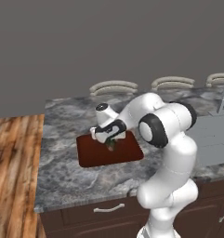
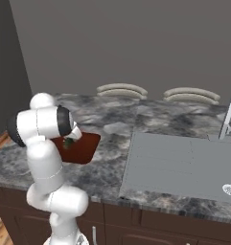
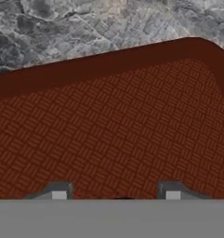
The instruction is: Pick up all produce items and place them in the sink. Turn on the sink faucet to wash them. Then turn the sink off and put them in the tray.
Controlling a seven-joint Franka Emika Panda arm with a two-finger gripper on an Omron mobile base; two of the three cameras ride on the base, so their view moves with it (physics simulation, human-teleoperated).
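Nearest to you stand the dark cabinet fronts point(image 1: 108, 214) under the counter, and the white arm rises in front of them and hides a part of the counter edge. On the grey marbled counter point(image 1: 67, 176) lies the tray point(image 1: 92, 153), dark red-brown, and the gripper point(image 1: 110, 145) hangs just above its middle. In the hand view you see the two fingertips point(image 3: 59, 194) standing apart over the patterned floor of the tray, but whether they pinch something you cannot tell from the pictures. The produce item point(image 1: 111, 144), small and dark green, sits right at the gripper over the tray; if it touches the tray floor is not clear. To the right, well apart from the tray, is the grey sink point(image 2: 184, 162) with its white drain point(image 2: 230, 189), and the faucet point(image 2: 227, 119) stands behind it. Farthest, behind the counter, three curved chair backs point(image 1: 114, 87) show before the grey wall
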